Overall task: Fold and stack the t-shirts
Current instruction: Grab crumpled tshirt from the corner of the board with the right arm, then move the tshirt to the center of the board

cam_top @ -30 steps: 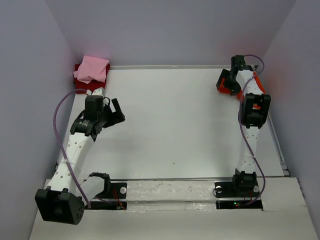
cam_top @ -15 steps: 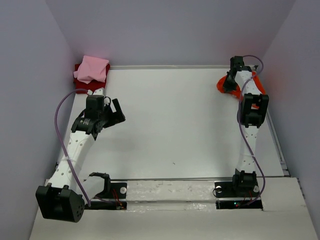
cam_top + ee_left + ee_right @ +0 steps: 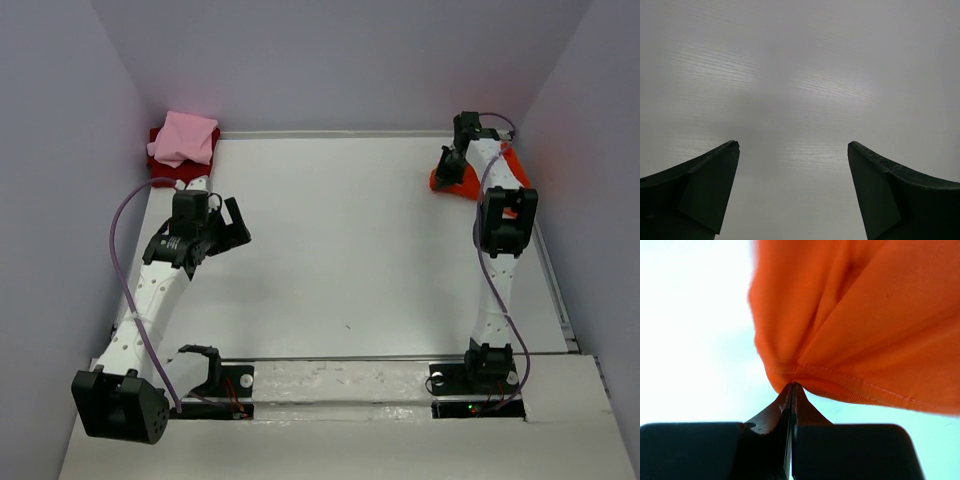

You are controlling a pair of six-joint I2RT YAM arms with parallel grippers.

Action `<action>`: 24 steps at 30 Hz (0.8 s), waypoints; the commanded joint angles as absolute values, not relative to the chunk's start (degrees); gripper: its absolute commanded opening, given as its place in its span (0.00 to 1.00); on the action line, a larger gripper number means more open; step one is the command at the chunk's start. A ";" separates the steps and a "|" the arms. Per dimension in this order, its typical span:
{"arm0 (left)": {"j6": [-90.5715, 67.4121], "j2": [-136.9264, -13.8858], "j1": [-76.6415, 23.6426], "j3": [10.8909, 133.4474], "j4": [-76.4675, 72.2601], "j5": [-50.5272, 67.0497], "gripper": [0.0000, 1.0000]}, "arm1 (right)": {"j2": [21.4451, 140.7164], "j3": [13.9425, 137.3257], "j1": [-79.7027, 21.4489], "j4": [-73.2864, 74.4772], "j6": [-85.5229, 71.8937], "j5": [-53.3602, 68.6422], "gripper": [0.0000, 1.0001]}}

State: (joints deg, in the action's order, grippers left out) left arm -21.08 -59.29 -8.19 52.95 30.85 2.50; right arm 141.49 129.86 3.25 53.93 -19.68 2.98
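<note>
A bright orange-red t-shirt (image 3: 447, 178) lies bunched at the table's far right, partly hidden behind the right arm. My right gripper (image 3: 457, 160) is shut on its ribbed hem; the wrist view shows the orange-red cloth (image 3: 850, 325) pinched at the right gripper (image 3: 792, 386) tips. In the far left corner a folded light pink t-shirt (image 3: 186, 137) rests on a folded dark red one (image 3: 158, 156). My left gripper (image 3: 232, 224) hovers at mid left, open, with only bare table between its fingers (image 3: 705, 185).
The white table (image 3: 340, 250) is boxed in by grey walls on the left, back and right. A raised rail runs along the table's right edge (image 3: 555, 290). Both arm bases sit at the near edge.
The right gripper has closed on the orange-red t-shirt's hem and drawn it slightly left. The left arm has stayed in place.
</note>
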 commanded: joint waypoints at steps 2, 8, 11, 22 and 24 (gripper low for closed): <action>-20.65 -57.75 -8.35 53.17 30.15 2.46 0.99 | 129.66 124.74 -7.96 65.82 -17.05 18.53 0.00; -20.57 -55.81 -8.35 52.82 29.36 3.16 0.99 | 114.01 111.63 -24.83 69.17 -21.00 27.66 0.00; -20.57 -55.37 -8.35 52.82 29.09 3.51 0.99 | 108.73 110.39 -30.92 71.09 -25.30 31.45 0.00; -20.48 -53.44 -8.35 52.65 29.09 4.31 0.99 | 99.15 135.15 -33.84 84.19 -32.52 30.60 0.00; -20.48 -53.26 -8.35 52.65 29.09 4.30 0.99 | 96.95 135.53 -33.84 84.02 -32.87 29.01 0.00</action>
State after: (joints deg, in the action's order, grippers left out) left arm -21.08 -54.54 -8.19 52.95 30.26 3.64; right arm 101.78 131.11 -33.23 75.85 -30.61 30.15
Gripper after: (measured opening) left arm 0.989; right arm 0.011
